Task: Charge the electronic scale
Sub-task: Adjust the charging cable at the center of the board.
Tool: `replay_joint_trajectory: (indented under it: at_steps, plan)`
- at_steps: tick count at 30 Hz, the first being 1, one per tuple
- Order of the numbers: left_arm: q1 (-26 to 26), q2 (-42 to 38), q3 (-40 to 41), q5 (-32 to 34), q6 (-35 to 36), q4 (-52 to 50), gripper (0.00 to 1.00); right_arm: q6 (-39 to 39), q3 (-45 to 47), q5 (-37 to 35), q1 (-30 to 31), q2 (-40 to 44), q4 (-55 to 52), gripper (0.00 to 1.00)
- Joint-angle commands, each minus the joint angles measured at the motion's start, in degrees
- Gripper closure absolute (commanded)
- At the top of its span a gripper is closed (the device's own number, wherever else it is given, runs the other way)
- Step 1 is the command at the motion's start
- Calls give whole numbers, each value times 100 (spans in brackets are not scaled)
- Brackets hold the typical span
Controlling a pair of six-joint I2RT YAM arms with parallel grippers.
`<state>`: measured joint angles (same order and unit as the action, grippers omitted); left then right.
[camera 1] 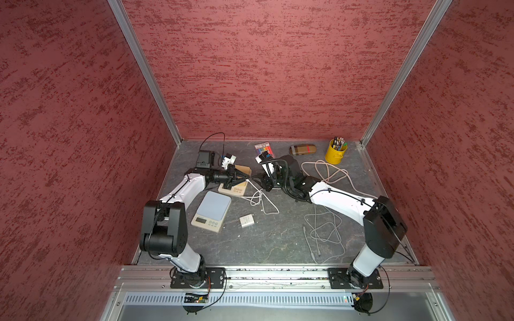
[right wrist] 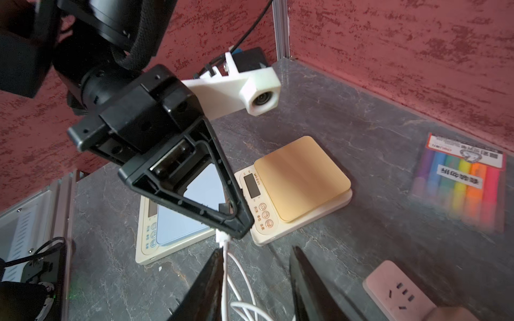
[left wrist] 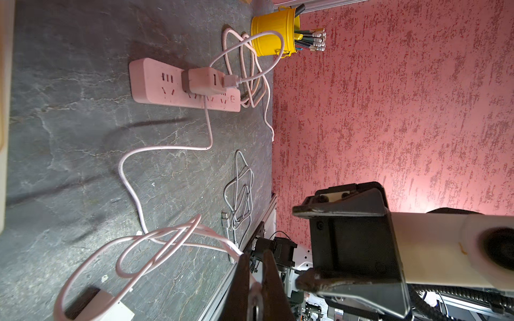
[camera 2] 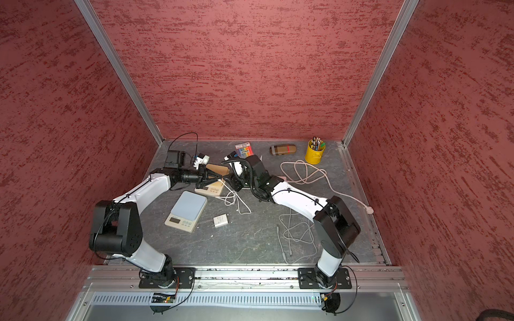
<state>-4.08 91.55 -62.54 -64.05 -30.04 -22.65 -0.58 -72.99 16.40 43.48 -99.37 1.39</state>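
Note:
Two scales lie side by side: a tan-topped scale [right wrist: 300, 178] and a blue-topped scale [camera 1: 212, 209]. My left gripper [camera 1: 248, 178] hangs over the tan scale's button end, shut on the plug [right wrist: 222, 237] of a white cable [camera 1: 258, 198]. The plug pokes out below the fingertips, close to the tan scale's near corner but apart from it. My right gripper [right wrist: 257, 250] faces the left one, open; the cable runs along one finger [right wrist: 214, 272] and is not clamped. In the left wrist view the cable enters my left gripper [left wrist: 256, 258].
A power strip [left wrist: 155, 80] with a charger block [left wrist: 203, 80] plugged in lies under my right arm. A loose white adapter [camera 1: 246, 221] sits near the blue scale. Grey cable [camera 1: 325, 230] coils front right. Yellow pencil cup [camera 1: 336, 151], glasses case [camera 1: 302, 149] and marker pack [camera 1: 263, 148] line the back.

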Motion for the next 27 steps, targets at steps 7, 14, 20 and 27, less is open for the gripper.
replay_joint_trajectory:
  at_steps: [7, 14, 20, 27]
  plan:
    - [3, -93, -189, -59, -19, -94, 100, 579, -514, -77, 205, -405, -676, 71]
    - [-3, -76, -228, -76, -27, -98, 100, 556, -515, -61, 213, -475, -647, 91]
    - [3, -67, -181, -73, 14, -129, 100, 520, -549, -110, 215, -459, -578, 81]
    - [-1, -71, -180, -72, 57, -186, 100, 510, -596, -101, 222, -460, -569, 81]
